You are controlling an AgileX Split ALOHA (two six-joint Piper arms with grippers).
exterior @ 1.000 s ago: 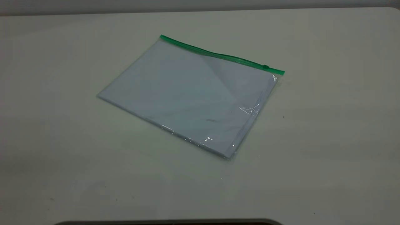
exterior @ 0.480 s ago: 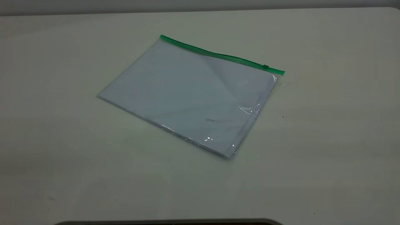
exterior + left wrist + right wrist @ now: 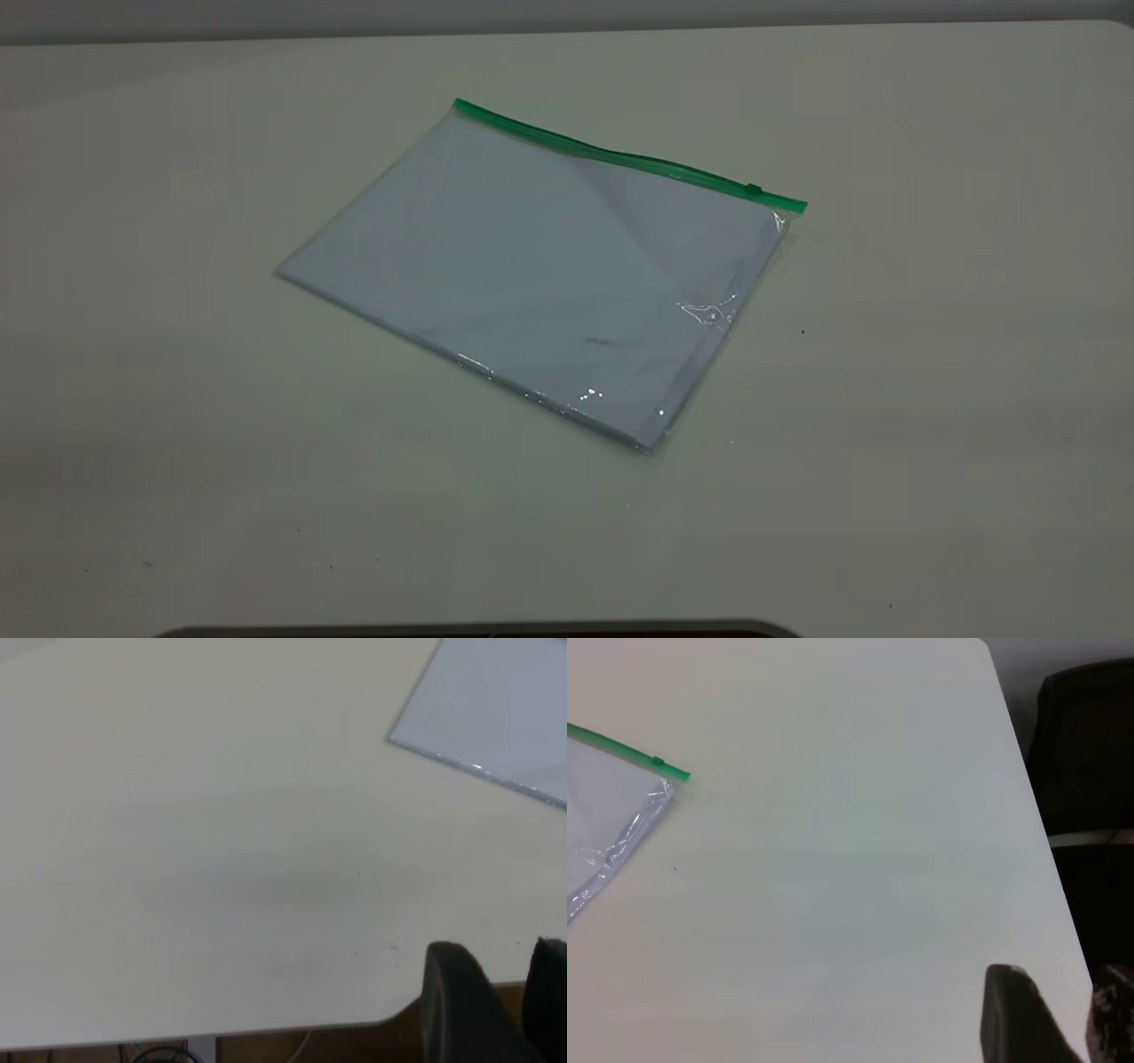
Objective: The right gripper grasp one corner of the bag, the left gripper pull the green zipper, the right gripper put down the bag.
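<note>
The bag [image 3: 540,275] lies flat on the pale table, a clear pouch with bluish-white sheets inside. The green zipper [image 3: 620,159] runs along its far edge, with the slider tab [image 3: 753,189] near the right corner. Neither gripper shows in the exterior view. In the left wrist view the left gripper [image 3: 496,948] is open and empty over the table's edge, far from the bag's corner [image 3: 496,700]. In the right wrist view the right gripper [image 3: 1060,973] is open and empty near the table's side edge, well away from the zipper's end [image 3: 620,749] and the slider [image 3: 657,760].
The table [image 3: 930,399] is bare around the bag. A dark chair-like object [image 3: 1090,753] stands beyond the table's edge in the right wrist view. A dark rounded edge [image 3: 478,631] shows at the bottom of the exterior view.
</note>
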